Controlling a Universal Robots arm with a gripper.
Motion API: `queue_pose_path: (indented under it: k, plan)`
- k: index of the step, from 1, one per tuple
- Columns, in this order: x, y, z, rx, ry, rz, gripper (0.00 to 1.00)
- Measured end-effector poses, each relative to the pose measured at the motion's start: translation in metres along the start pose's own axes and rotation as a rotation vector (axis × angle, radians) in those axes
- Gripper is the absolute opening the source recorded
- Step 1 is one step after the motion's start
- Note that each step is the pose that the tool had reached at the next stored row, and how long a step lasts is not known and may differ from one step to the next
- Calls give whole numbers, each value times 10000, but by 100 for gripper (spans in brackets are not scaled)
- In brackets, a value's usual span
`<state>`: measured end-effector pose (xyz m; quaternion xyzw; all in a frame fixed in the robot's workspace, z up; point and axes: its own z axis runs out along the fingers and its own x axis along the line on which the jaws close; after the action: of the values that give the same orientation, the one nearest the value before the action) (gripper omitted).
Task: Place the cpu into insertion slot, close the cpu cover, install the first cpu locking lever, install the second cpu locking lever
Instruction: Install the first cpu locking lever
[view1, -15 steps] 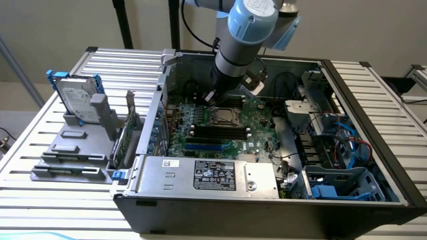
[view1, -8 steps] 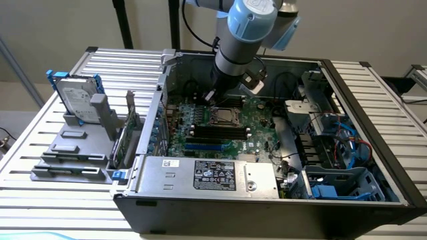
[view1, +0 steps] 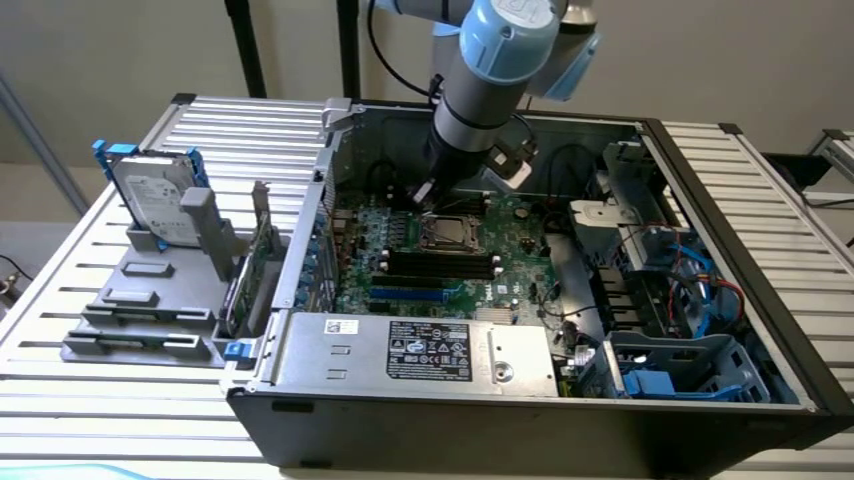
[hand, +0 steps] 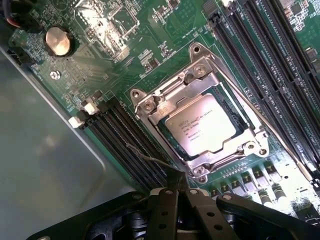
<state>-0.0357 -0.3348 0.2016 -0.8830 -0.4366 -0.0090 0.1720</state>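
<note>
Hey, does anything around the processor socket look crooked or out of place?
The cpu sits square under the flat cpu cover. One oddity: a thin wire lever angles out across the black memory slots beside the shut pincer, seemingly not latched down.

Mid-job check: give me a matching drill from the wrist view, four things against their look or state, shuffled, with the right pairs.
Things:
1. cpu
2. cpu cover
3. gripper
4. coin battery

Look or state:
A. round and coppery
B. shut, close beside one corner of the cover
C. silver frame lying flat over the chip
D. pale printed face showing through the frame's window

Pairs: 1-D, 2-C, 3-B, 4-A
</note>
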Motion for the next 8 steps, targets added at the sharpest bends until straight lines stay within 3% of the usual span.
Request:
queue_pose_path:
  k: [8]
  plan:
    - [57, 62, 7, -13, -20, -1, 11]
